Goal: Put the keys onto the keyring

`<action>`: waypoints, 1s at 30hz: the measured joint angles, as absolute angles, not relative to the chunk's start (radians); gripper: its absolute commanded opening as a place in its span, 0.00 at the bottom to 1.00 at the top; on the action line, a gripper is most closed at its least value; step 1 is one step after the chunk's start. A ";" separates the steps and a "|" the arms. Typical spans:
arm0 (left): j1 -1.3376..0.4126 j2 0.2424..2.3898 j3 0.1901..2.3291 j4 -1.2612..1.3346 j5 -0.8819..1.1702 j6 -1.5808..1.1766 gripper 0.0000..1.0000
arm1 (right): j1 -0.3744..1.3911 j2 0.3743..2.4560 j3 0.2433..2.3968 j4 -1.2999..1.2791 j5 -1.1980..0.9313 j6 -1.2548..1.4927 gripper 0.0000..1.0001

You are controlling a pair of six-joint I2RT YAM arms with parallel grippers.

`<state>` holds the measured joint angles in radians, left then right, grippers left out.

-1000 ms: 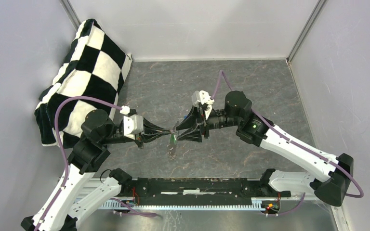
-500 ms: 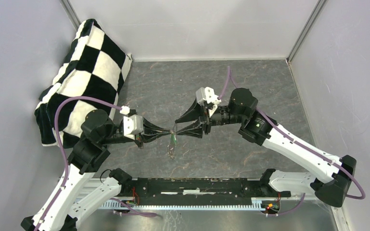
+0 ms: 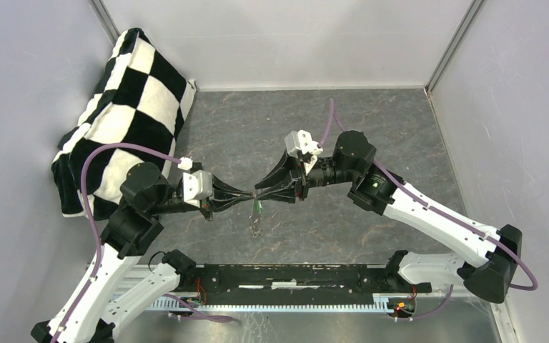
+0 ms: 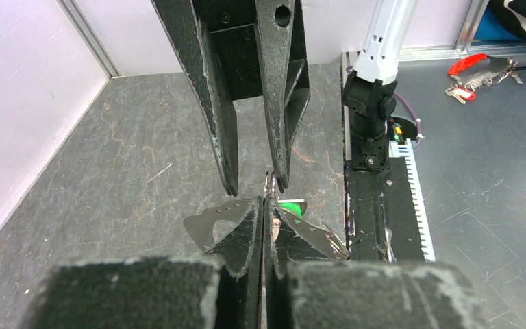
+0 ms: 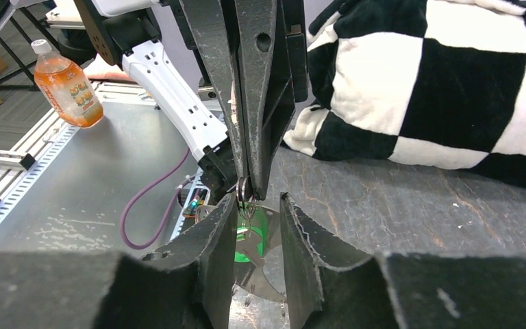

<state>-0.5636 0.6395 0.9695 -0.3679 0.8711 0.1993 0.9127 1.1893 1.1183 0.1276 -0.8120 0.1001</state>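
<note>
Left tool [image 4: 266, 209] clamped shut, pinching keyring [image 5: 244, 190] above desk [image 3: 243, 136]; green key [image 5: 250, 236] dangling beneath, probably already threaded. Right tool [image 5: 258, 202] half-open, gripping nothing, straddling green key. Blue key barely showing; threading it remaining.

The top camera looks down from behind. The wrist cameras sit close, face to face: left sees the right gripper [image 4: 255, 186], right sees the left gripper [image 5: 250, 195].

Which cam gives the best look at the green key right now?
Right wrist: the green key sits large and close at frame centre. Left wrist shows only a green sliver past the fingertips; top external, a tiny speck.
</note>
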 measured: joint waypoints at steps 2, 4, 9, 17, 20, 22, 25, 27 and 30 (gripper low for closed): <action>-0.563 0.640 0.970 -0.368 0.871 0.199 0.02 | 0.915 1.195 1.118 0.127 -0.812 0.099 0.27; -0.563 0.640 0.970 -0.368 0.870 0.199 0.02 | 0.916 1.200 1.122 0.118 -0.812 0.092 0.10; -0.563 0.640 0.970 -0.369 0.866 0.200 0.06 | 0.921 1.206 1.149 0.067 -0.804 0.064 0.00; -0.563 0.680 1.015 -0.491 0.868 0.316 0.33 | 0.929 1.260 1.321 -0.231 -0.744 -0.044 0.00; -0.563 0.705 1.029 -0.555 0.867 0.371 0.33 | 0.949 1.298 1.403 -0.371 -0.697 -0.106 0.00; -0.563 0.725 1.036 -0.595 0.867 0.400 0.33 | 0.966 1.324 1.451 -0.453 -0.666 -0.143 0.00; -0.563 0.755 1.043 -0.645 0.867 0.433 0.32 | 0.994 1.366 1.522 -0.562 -0.612 -0.191 0.00; -0.563 0.765 1.047 -0.665 0.867 0.447 0.31 | 1.007 1.385 1.553 -0.611 -0.585 -0.213 0.00; -0.563 0.776 1.051 -0.683 0.867 0.464 0.28 | 1.029 1.408 1.592 -0.670 -0.544 -0.244 0.00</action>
<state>-0.5632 0.7765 1.0508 -0.6827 0.8673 0.4637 1.0294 1.4082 1.5921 -0.6697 -0.5438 -0.2436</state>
